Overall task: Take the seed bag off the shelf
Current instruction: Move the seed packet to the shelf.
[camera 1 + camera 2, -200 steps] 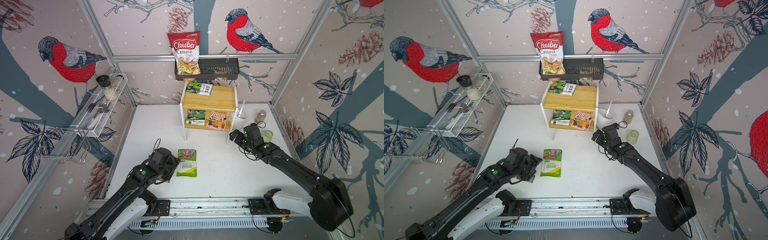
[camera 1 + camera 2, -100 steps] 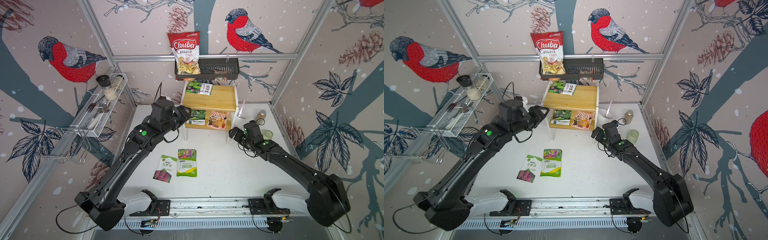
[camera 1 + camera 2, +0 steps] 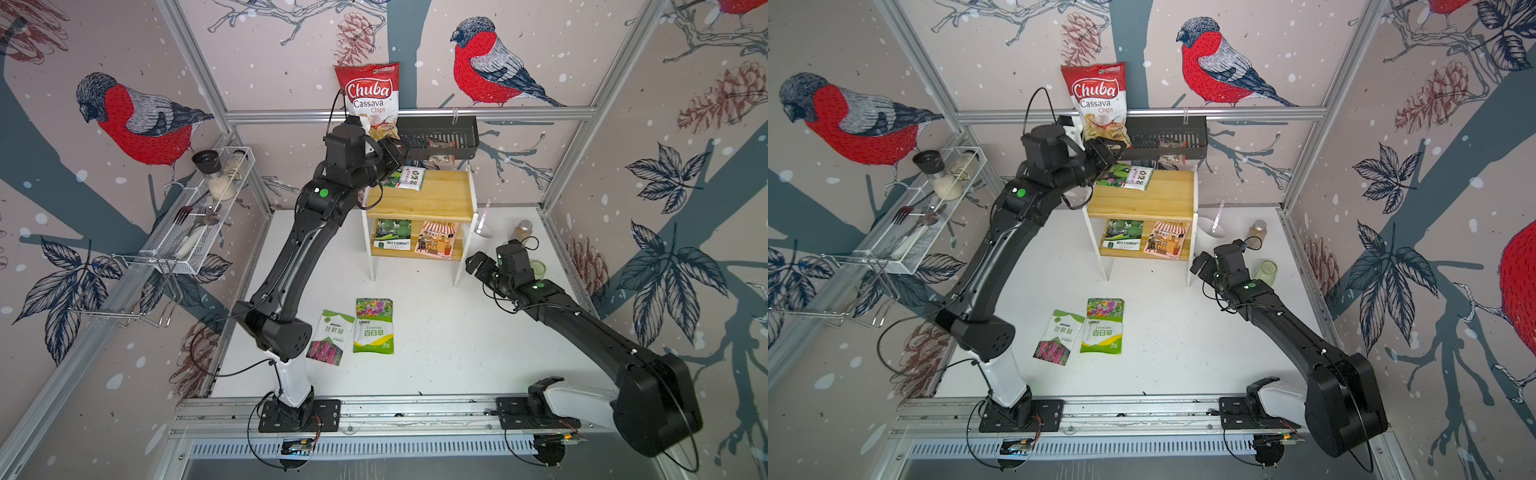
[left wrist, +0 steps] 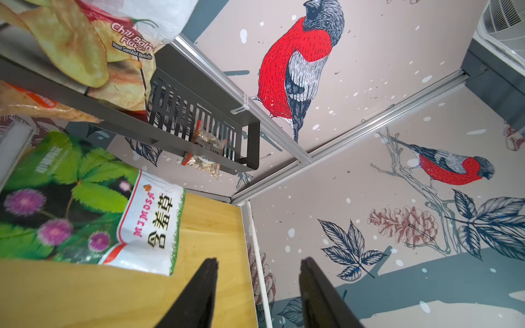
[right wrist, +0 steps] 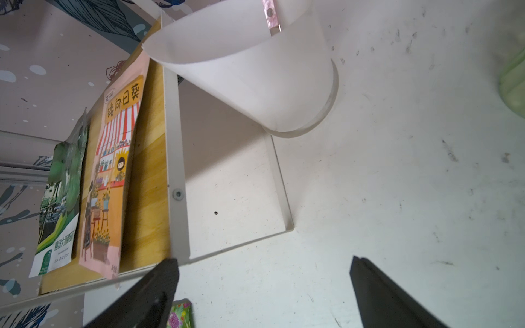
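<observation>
**A:** Where is the seed bag point(image 4: 85, 204)?

**B:** It lies flat on the top board of the shelf point(image 3: 440, 199), toward the back left corner, right under the black basket point(image 3: 436, 133). The left gripper point(image 4: 259, 261) hovers over the board just beside it. Its jaws are parted and there's nothing between them.

**A:** And the right gripper point(image 5: 264, 262)?

**B:** Spread wide and empty, low down by the shelf's right leg.

**A:** How will the bag handle?

**B:** I'd judge it light, thin and floppy, with a glossy skin that could slip. It lies flat, so there's little to get under. The white lettered end nearest the gripper looks like the best place to pinch. I can't tell whether any edge overhangs the board.

**A:** Any risks?

**B:** It may slide along the smooth wood instead of lifting. The basket overhead also leaves little room.
</observation>
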`<state>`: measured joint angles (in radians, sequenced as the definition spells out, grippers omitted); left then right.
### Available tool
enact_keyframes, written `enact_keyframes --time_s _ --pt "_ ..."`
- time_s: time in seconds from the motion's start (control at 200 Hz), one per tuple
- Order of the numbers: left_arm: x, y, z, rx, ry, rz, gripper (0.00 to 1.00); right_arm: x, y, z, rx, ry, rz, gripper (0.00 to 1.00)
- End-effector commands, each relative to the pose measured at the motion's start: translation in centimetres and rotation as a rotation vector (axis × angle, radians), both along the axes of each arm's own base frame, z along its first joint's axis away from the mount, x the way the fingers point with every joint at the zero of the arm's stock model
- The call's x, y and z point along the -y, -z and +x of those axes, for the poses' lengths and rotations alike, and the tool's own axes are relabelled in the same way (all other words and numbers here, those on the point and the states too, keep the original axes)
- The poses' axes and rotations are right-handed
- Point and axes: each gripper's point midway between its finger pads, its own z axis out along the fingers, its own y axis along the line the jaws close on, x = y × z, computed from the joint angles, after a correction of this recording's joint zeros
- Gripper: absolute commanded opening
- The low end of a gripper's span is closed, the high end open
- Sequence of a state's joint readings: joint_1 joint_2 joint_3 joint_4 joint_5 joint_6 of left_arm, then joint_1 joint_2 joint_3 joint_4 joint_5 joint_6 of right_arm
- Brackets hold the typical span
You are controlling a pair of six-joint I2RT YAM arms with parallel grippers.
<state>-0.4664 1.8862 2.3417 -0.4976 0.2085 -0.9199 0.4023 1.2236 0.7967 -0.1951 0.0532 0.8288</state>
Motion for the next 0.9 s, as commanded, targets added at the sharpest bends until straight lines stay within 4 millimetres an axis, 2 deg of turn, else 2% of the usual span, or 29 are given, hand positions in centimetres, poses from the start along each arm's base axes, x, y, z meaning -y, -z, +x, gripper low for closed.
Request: enact_keyframes --time_s 0.0,0.17,0.445,0.7,0.895 --pt "1.6 2.7 1.6 -0.096 0.054 -0.012 0.54 -0.2 -0.5 0.3 0.023 -0.015 0.010 1.00" --pt "2.9 6.4 4.5 -0.156 0.054 -0.013 0.54 -0.9 0.0 -0.4 -0.001 -0.026 0.037 1.00" --pt "2.8 10.9 6.4 -0.255 0.025 0.021 0.54 -1.0 0.1 -0.8 -0.008 -0.029 0.036 1.00" --pt "3.7 16.2 4.8 -0.444 0.078 0.081 0.54 -1.0 -0.3 -0.4 0.004 -0.028 0.030 1.00" --pt "4.1 16.0 3.1 -0.466 0.108 0.103 0.54 -1.0 -0.4 -0.5 0.002 -0.032 0.028 1.00"
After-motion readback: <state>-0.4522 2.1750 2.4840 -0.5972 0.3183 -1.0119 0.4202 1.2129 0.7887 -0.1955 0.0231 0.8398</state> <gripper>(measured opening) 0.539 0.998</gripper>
